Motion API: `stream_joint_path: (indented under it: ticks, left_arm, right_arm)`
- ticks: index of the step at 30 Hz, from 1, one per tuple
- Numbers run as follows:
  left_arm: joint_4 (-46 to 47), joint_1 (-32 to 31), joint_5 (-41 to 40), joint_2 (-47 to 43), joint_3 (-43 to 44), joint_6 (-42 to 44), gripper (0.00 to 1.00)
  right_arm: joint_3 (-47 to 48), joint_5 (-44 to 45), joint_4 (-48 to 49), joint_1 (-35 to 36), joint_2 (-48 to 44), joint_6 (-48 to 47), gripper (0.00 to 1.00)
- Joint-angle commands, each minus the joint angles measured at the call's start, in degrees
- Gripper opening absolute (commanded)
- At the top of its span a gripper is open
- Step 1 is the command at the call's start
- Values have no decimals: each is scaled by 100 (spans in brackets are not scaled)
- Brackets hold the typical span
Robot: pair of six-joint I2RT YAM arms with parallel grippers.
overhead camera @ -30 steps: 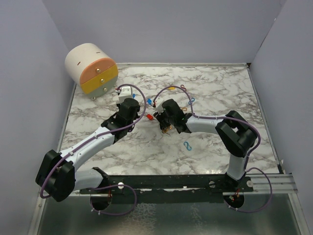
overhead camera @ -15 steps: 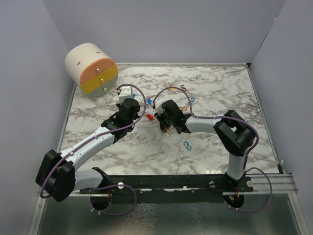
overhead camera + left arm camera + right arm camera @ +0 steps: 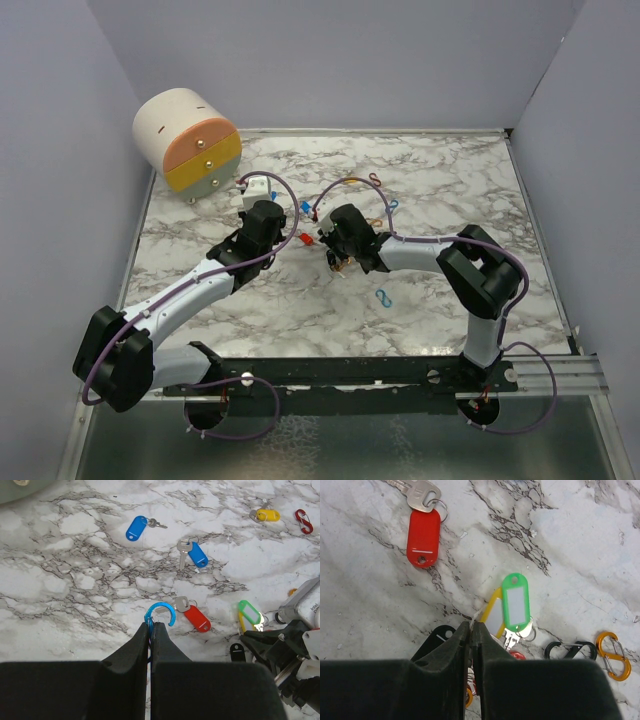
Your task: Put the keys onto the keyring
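Oblong green key tag (image 3: 515,602) atop yellow tag (image 3: 492,611); left claw (image 3: 151,625) pinches blue keyring (image 3: 161,604), right claw (image 3: 471,626) closed.

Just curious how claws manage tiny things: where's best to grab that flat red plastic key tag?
Probably from above, pinching the red plastic key tag across its narrow middle: it lies flat, long sides free, with the silver key ringed to one end.
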Motion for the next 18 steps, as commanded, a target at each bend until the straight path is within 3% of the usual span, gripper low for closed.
stream_joint_path:
  ticks: [1,3,18]
  left_arm:
    - [94,40,107,-39,-41,31,0]
    - [102,40,112,-27,-41,28,0]
    - [159,40,170,-9,-50,52,0]
  right_arm:
    - [-11,-117,223,43,-84,0,8]
    - [-73,-145,304,44,-170,20,1]
    - [-532,74,877,44,-883,364,1]
